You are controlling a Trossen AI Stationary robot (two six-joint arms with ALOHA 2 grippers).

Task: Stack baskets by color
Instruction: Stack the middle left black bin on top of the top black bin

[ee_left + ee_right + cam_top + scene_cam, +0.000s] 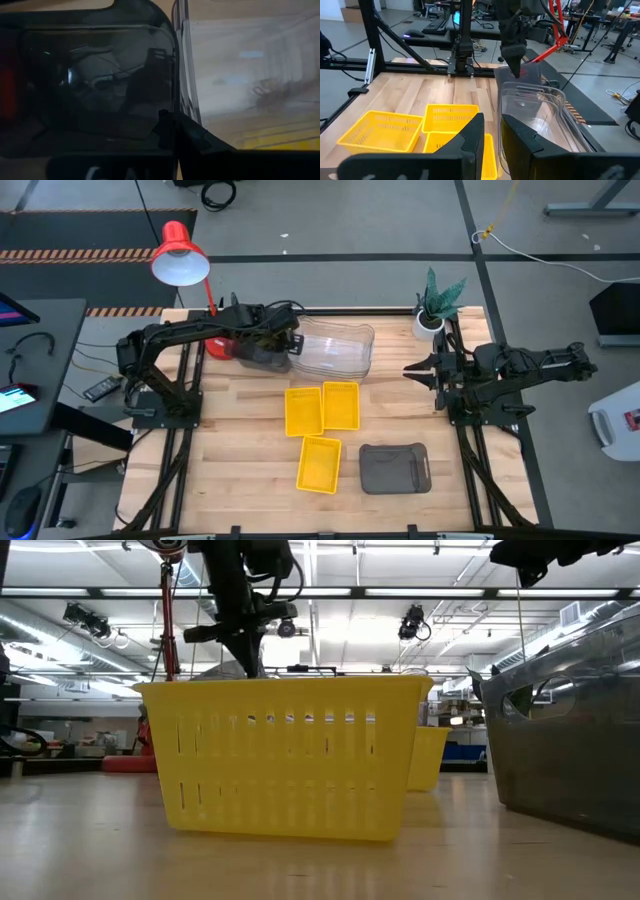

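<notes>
The red desk lamp (180, 255) stands at the desk's (240, 480) far left corner. Just in front of its base the left tool (262, 340) is closed on the rim of a dark grey basket (258, 352), with the clear baskets (335, 348) touching that basket on the side away from the lamp; these clear ones look nested already. Farther from the lamp, three yellow baskets (321, 430) lie singly, and a grey basket (394, 468) sits nearest the desk's front edge, so most stacking seems left to do. The yellow baskets are slotted, opaque plastic; the grey smooth and glossy; the clear thin-walled with rounded corners. The right tool (415, 370) waits by the potted plant (436, 305), fingers apart and holding nothing.
</notes>
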